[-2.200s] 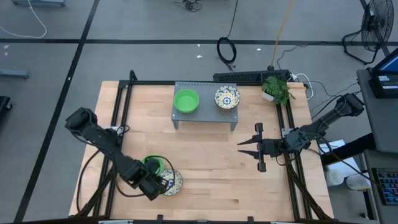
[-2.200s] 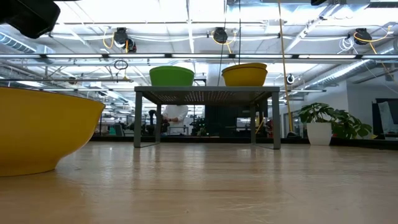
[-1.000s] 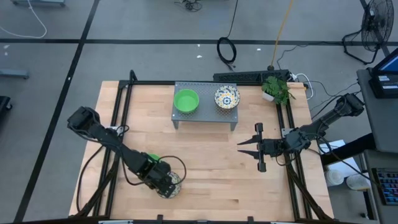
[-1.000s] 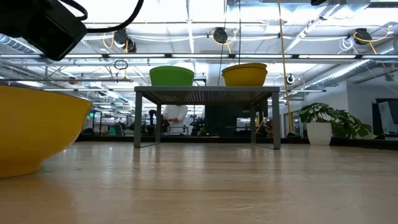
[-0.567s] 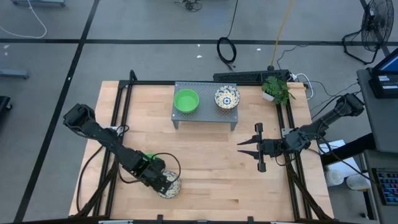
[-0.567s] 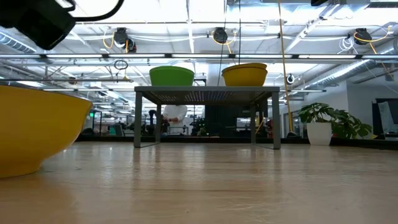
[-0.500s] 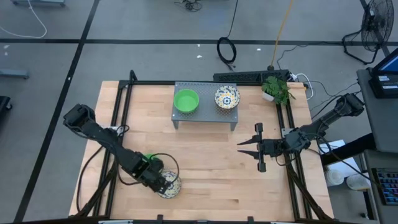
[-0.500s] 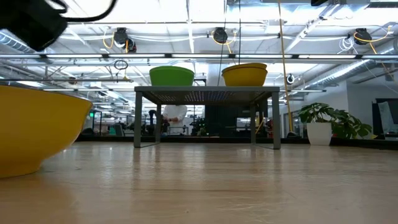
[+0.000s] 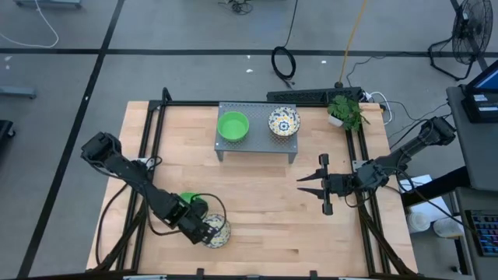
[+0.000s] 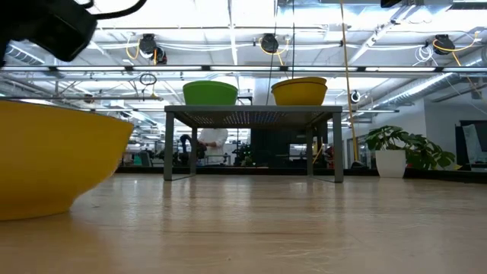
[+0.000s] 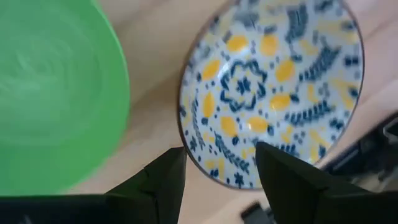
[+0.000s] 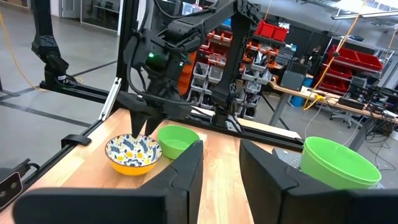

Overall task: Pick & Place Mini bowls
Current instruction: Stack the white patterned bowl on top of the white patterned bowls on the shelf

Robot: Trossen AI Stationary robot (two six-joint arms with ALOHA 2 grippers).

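At the near edge of the table, the left gripper (image 9: 208, 230) hangs over a floral bowl (image 9: 219, 232), its fingers (image 11: 163, 179) parted and straddling the bowl's left rim without closing on it; in the right wrist view the tips stand just above that rim. Whether they touch it cannot be told. A green bowl (image 9: 193, 205) sits just beside the floral one, both on the table top. At mid-table the right gripper (image 9: 309, 185) waits, fingers spread, holding nothing. Farther back, the grey perforated stand (image 9: 257, 142) carries one green bowl (image 9: 233, 126) and two nested floral bowls (image 9: 284, 122), set side by side. Judgement: if the stand is the destination, three bowls are placed and the near pair is still to be moved, with a grasp on the floral bowl in preparation. Count visible: five bowls, two green and three floral; any others lie outside these views.
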